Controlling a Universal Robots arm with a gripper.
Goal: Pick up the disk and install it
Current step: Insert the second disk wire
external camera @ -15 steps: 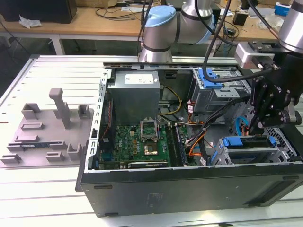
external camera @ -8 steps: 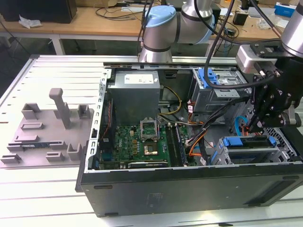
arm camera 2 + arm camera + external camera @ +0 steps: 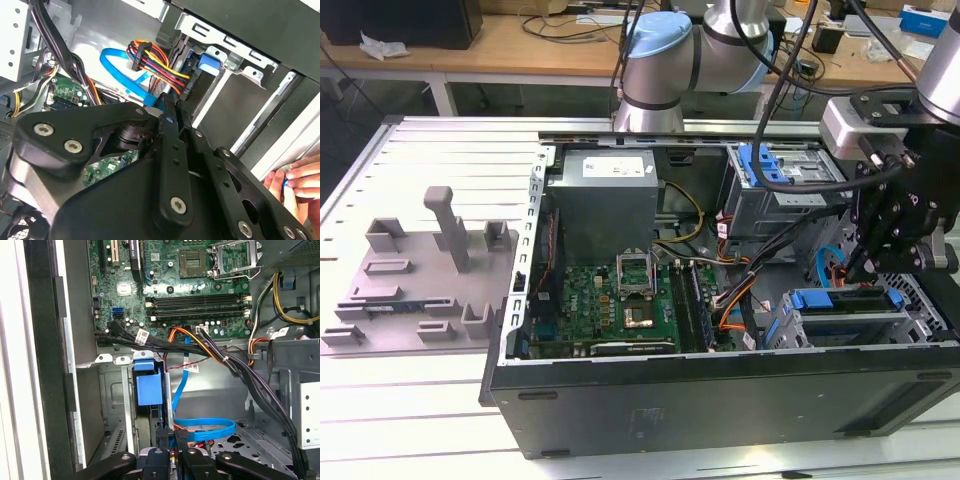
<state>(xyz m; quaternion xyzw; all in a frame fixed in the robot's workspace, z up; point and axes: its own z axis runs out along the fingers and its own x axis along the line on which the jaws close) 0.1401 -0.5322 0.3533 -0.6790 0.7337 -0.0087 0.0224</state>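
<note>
the gripper [image 3: 865, 262], black and multi-linked, hangs inside the open computer case [image 3: 720, 400] at the exterior view's right. its fingers [image 3: 172, 440] stand close together; in the first wrist view a thin upright edge sits between them, but whether they clamp it cannot be told. just beside the gripper, the disk [image 3: 845, 318] lies in the drive bay near the case's front wall, silver metal with its blue bracket on top. a blue flat cable [image 3: 207, 429] curls beside the fingertips. the motherboard [image 3: 610, 305] lies toward the exterior view's left. a grey fixture [image 3: 420, 275] rests on the table outside the case. a person's hand [image 3: 295, 182] appears in the second wrist view.
</note>
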